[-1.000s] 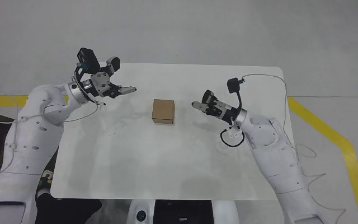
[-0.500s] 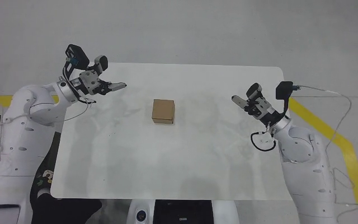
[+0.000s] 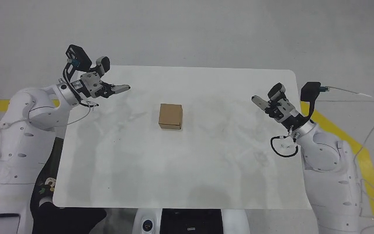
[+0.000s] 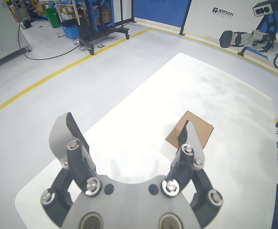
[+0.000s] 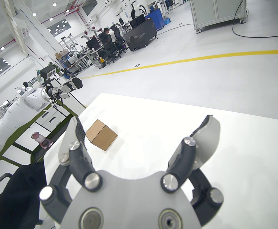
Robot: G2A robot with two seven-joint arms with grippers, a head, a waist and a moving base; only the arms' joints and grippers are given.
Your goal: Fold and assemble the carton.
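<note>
Top view, clock read from table ctr.

Surface: white table (image 3: 175, 175) w/ rounded corners. The top was matte, w/ faint grey smears across the middle and toward 9 o'clock.

Carton (image 3: 170, 116): a small brown box that sat flat near table ctr, a touch toward 12 o'clock. Flaps were shut, and a seam ran across the top in the R wrist view (image 5: 101, 134). Nothing touched it. In the L wrist view (image 4: 191, 132) one finger partly covered it.

L gripper (image 3: 120, 89): at the carton's 10 o'clock, by the table's 10 o'clock corner and well apart from the box. Jaws were spread wide and empty (image 4: 128, 119), w/ ribbed black pads facing in.

R gripper (image 3: 264, 95): between the carton's 2 and 3 o'clock, near the table's 3 o'clock edge, also well apart. Jaws were wide apart w/ nothing between them (image 5: 142, 118).

Room: pale grey floor w/ a yellow line (image 3: 333, 126) running past the table at 3 o'clock.
- L wrist view: a blue bin (image 4: 69, 32), a green bin (image 4: 53, 14), a black rack on castors (image 4: 102, 23) and a blue pegboard (image 4: 160, 8).
- R wrist view: a grey cabinet on castors (image 5: 217, 13), desks w/ chairs (image 5: 113, 45) farther back, a pink-lidded bottle (image 5: 40, 138) beside the table, and a dark cloth (image 5: 19, 195) near it.
</note>
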